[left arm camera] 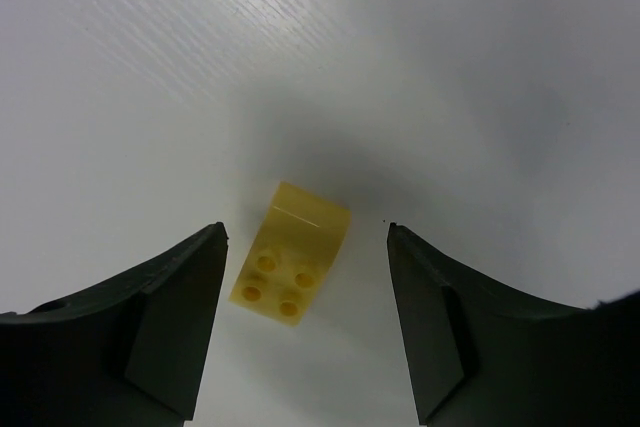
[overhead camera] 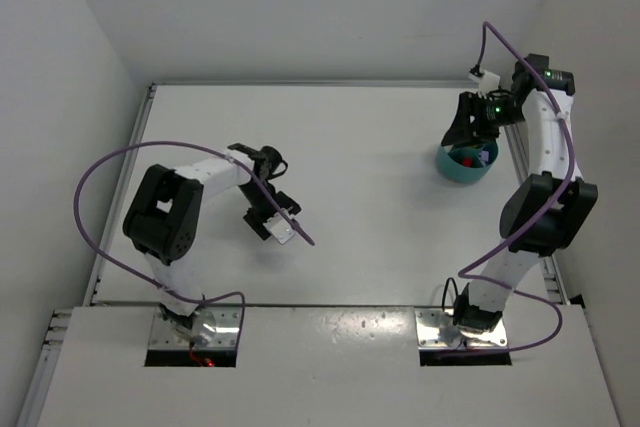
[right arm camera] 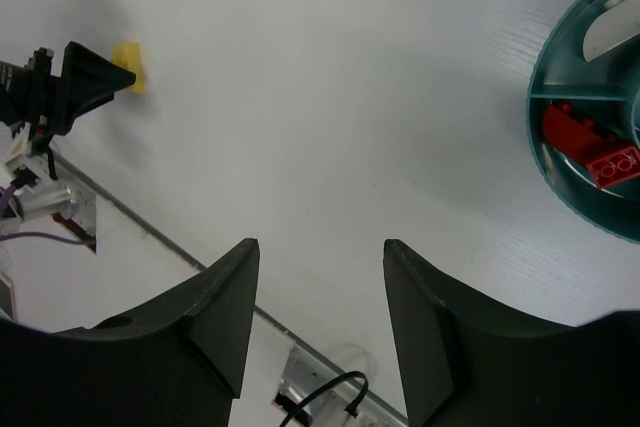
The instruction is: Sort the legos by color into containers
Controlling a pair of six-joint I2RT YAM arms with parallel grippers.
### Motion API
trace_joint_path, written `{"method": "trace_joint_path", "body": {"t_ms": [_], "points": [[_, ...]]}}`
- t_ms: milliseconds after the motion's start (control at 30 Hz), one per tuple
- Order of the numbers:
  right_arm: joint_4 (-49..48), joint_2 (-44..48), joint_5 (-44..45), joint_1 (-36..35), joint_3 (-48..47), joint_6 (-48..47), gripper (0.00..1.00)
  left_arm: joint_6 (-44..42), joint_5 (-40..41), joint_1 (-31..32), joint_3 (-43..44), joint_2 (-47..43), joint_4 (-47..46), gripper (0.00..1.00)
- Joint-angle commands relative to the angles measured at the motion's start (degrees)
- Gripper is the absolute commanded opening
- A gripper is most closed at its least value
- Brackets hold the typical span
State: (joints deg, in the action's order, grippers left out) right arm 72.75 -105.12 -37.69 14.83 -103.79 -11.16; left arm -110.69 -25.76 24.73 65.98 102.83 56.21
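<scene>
The yellow lego (left arm camera: pixel 290 267) lies skewed on the tabletop (left arm camera: pixel 450 67) between the parted jaws of the left end effector (left arm camera: pixel 305 235), apparently untouched. The wrist is best squared to it before closing. The right end effector (right arm camera: pixel 320 247) is spread apart, empty, near the teal bowl (right arm camera: pixel 548 137).

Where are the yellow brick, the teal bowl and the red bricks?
yellow brick (left arm camera: pixel 285 272): left wrist view, studded face.
teal bowl (overhead camera: pixel 465 175): top external view, near outer wall.
red bricks (right arm camera: pixel 612 164): right wrist view, studded brick's top.
</scene>
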Motion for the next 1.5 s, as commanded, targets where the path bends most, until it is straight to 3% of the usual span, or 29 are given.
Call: {"method": "trace_joint_path", "body": {"t_ms": [0,333,533,567,733,800,900,933,1000,1033,1100,1133,1267,1333,1467], "points": [[0.2,-0.52,-0.89,-0.33,0.08,-0.44,0.54,-2.42,0.88,0.23,2.05,1.67,1.8,0.71],[0.2,-1.05,-0.89,-0.33,0.08,0.08,0.54,-3.56,5.8,0.75,2.58,4.58,-2.41,0.68],[0.2,-1.05,-0.89,-0.33,0.6,0.08,0.54,-4.09,8.09,0.76,3.8,6.86,-3.03,0.47],[0.2,-1.05,-0.89,-0.33,0.6,0.08,0.54,-3.48,8.09,0.76,3.81,6.86,-3.64,0.38],[0.2,0.17,-1.59,-0.86,1.66,0.08,0.54,3.54,8.98,1.9,3.81,6.86,-4.78,0.1],[-0.32,1.49,-3.69,-1.46,3.41,0.08,0.54,7.58,6.79,1.9,5.47,6.25,-4.79,0.07],[-3.74,7.89,-5.81,-2.17,9.11,2.45,0.54,20.39,-1.02,1.9,9.5,3.62,-5.75,0.09],[-4.71,10.0,-6.42,-2.17,10.87,3.76,0.54,29.48,-3.75,1.9,10.83,2.74,-5.76,0.12],[-5.43,15.02,-8.7,-2.17,15.27,4.3,0.54,38.92,-12.09,1.9,13.46,-0.33,-8.29,0.14],[-5.43,16.16,-10.11,-2.17,17.11,4.3,0.54,49.68,-14.47,1.9,13.48,-1.56,-10.31,0.14],[-5.43,17.49,-14.23,-2.17,17.74,4.3,0.56,60.9,-19.82,2.51,12.61,-5.85,-18.71,0.14],[-4.56,18.28,-15.29,-2.7,18.35,3.69,0.56,70.78,-20.55,3.39,11.38,-7.27,-21.46,0.12],[-4.54,19.78,-18.9,-3.22,20.81,4.21,0.6,86.14,-21.79,5.93,8.74,-13.78,-33.56,0.12],[-6.38,20.39,-20.13,-3.23,22.75,5.87,0.62,93.86,-19.26,7.78,7.24,-17.29,-40.69,0.19],[-6.14,17.42,-21.37,-4.36,21.88,7.11,0.62,98.21,-13.27,12.61,9.78,-17.14,-43.02,0.19]]}}
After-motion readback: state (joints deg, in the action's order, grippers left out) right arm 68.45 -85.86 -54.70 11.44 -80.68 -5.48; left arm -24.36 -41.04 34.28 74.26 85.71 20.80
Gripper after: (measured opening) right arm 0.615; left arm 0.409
